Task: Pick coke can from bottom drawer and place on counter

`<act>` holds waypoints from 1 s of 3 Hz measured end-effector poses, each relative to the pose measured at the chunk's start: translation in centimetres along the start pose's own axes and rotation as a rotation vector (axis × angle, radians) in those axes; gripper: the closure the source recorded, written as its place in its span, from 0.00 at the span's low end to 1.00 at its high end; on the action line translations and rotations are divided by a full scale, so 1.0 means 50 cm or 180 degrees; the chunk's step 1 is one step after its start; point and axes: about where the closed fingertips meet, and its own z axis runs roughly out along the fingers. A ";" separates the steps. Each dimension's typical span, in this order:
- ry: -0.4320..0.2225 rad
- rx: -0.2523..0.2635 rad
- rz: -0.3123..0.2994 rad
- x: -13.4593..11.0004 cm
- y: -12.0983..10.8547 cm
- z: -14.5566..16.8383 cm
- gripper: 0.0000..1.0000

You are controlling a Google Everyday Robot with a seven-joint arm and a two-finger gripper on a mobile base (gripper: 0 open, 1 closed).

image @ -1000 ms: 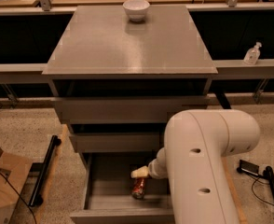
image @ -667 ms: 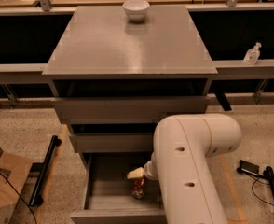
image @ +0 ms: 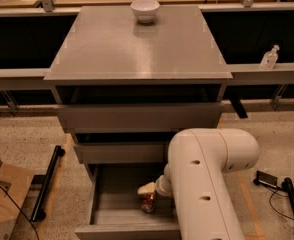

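Inside bottom drawer [image: 116, 203], near front: can [image: 148, 204], seemingly upright; judged light, stiff but dentable, slick; probably best taken mid-body. Tool [image: 148, 191] just above it; whether gripping, cannot tell

The cream pincer [image: 148, 189] hangs inside the open, deep grey bottom drawer [image: 128, 230], just above the small red cylindrical soda can [image: 148, 204]. A round white bowl [image: 145, 10] sits mid-way along the smooth grey counter's [image: 137, 51] far edge.
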 end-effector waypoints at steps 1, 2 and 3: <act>0.0071 -0.0045 0.0190 -0.015 -0.003 0.057 0.00; 0.0096 -0.0112 0.0360 -0.025 -0.006 0.100 0.00; 0.0156 -0.0199 0.0442 -0.027 0.009 0.141 0.00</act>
